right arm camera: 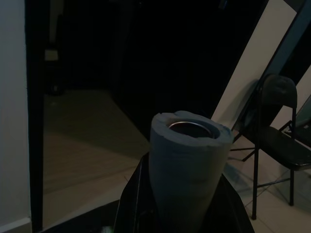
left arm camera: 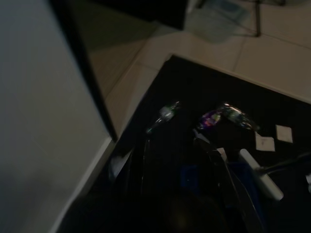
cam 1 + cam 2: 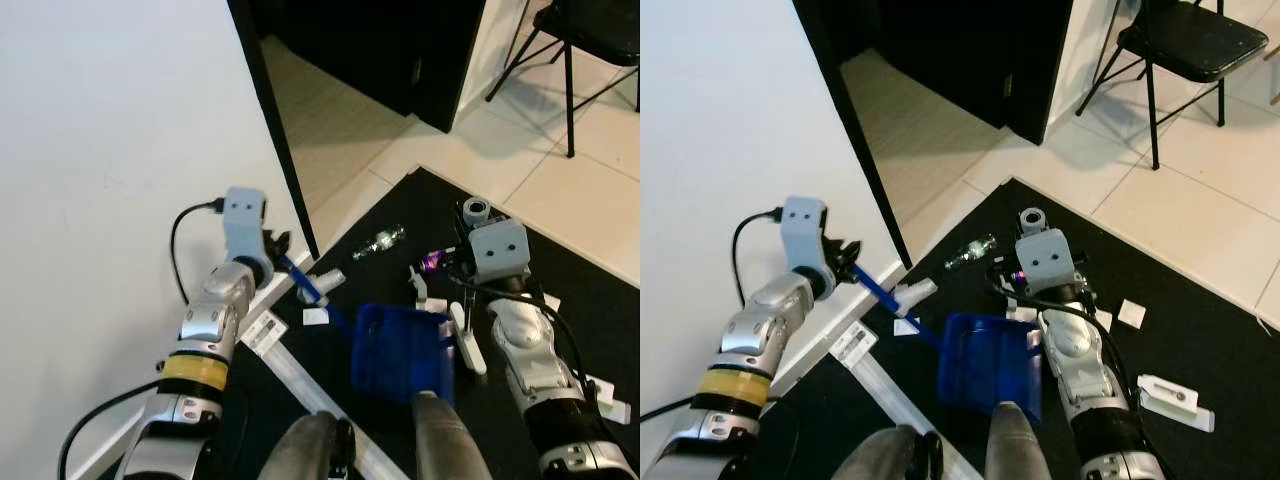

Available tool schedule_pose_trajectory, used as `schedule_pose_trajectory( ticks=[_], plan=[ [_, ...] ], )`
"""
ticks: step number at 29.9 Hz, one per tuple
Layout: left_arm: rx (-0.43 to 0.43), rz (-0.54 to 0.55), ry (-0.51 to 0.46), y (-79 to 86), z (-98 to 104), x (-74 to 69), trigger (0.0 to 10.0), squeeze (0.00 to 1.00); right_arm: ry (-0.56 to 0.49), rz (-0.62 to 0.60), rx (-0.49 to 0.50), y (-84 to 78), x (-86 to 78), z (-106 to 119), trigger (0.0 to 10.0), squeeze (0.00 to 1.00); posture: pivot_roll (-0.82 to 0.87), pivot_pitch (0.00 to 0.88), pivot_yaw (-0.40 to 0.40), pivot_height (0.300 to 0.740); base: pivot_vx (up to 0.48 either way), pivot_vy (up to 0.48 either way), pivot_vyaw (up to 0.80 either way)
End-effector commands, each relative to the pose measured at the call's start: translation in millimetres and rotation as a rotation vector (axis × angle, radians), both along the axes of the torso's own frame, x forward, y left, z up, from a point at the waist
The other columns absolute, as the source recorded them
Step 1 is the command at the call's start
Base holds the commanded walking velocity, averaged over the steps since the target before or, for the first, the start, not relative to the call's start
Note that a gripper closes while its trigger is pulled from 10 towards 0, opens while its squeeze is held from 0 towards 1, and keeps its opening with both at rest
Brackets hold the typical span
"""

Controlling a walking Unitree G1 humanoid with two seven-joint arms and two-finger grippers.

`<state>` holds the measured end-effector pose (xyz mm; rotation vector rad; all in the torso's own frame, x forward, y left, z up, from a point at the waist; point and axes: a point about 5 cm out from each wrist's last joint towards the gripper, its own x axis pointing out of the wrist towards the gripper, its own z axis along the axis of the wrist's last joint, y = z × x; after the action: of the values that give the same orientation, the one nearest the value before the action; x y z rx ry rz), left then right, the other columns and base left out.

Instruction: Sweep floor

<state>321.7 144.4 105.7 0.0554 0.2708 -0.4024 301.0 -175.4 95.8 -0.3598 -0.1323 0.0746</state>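
The blue plastic dustpan (image 3: 985,372) lies flat on the black floor mat (image 3: 1200,330), its wide mouth toward my right and its thin blue handle (image 3: 880,293) running up and out to my left side. Its tray looks dark and bare. My left gripper (image 3: 848,262) sits at the far end of that handle, close to the white wall (image 3: 110,150) and the black door frame (image 3: 275,130), and its two black fingers are clamped on the handle's tip.

My right gripper (image 1: 187,194) is wrapped around a grey foam-padded broom pole (image 1: 188,160) with a metal tube at its core; the fingers press against both sides of the padding. The pole's top end (image 3: 1030,219) stands just above my right wrist, over the mat.

Litter is spread on the mat around the pan: a small clear plastic bottle (image 3: 971,250) near the mat's corner, a purple foil wrapper (image 3: 434,261) beside my right wrist, and white paper scraps (image 3: 1132,313). A black folding chair (image 3: 1185,45) stands on the pale tiles beyond.
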Motion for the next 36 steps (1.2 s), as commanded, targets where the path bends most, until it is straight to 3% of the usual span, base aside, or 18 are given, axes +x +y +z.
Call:
schedule_pose_trajectory(
  ticks=[1,4,12,26,27,28,36],
  plan=[
    [0.064,-0.017,-0.041,3.7,-1.8,-3.4,10.0,0.0,-0.014,0.006,0.007,2.1,0.5,1.1,10.0,0.0,-0.09,0.154,0.097,0.74,0.0,0.0,0.0],
    [0.084,0.008,-0.095,-2.9,-4.1,-1.6,10.0,0.0,-0.016,0.004,0.01,3.2,1.1,1.7,10.0,0.0,-0.1,0.154,0.097,0.74,0.0,0.0,0.0],
    [0.184,0.002,-0.11,-2.6,-10.9,-0.9,10.0,0.0,-0.015,0.004,0.007,2.2,0.5,1.6,10.0,0.0,-0.11,0.157,0.091,0.74,0.0,0.0,0.0],
    [0.292,0.073,-0.004,-2.7,-51.0,1.5,10.0,0.0,-0.018,0.005,0.011,4.7,1.7,1.9,10.0,0.0,-0.11,0.158,0.093,0.74,0.0,0.0,0.0],
    [0.297,0.079,0.0,-2.8,-52.6,1.7,10.0,0.73,-0.018,0.004,0.011,4.3,1.4,1.8,10.0,0.0,-0.12,0.159,0.095,0.74,0.0,0.0,0.0],
    [0.298,0.085,0.002,-2.5,-53.2,2.1,10.0,1.0,-0.018,0.002,0.01,3.4,0.9,1.7,10.0,0.0,-0.12,0.159,0.095,0.74,0.0,0.0,0.0],
    [0.309,0.167,0.006,6.7,-51.7,8.6,10.0,1.0,-0.017,-0.003,0.01,2.4,0.4,1.4,10.0,0.0,-0.12,0.16,0.094,0.74,0.0,0.0,0.0]
  ],
)
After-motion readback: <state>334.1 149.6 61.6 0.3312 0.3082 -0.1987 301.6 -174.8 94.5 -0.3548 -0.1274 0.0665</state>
